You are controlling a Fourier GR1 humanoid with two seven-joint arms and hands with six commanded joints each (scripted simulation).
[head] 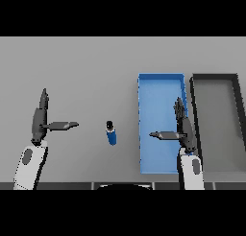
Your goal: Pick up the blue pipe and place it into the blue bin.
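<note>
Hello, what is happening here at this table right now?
Nothing is held yet. The blue pipe lies on the table between the two hands. The left hand and right hand are both open, and the right one hovers over the blue bin. A dark bin sits to the right of it.

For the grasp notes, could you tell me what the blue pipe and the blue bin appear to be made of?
Blue pipe: probably smooth plastic, judging by its uniform blue body and dark end; metal can't be excluded. Blue bin: likely matte moulded plastic, with flat even colour, thin raised walls and no glare.
</note>
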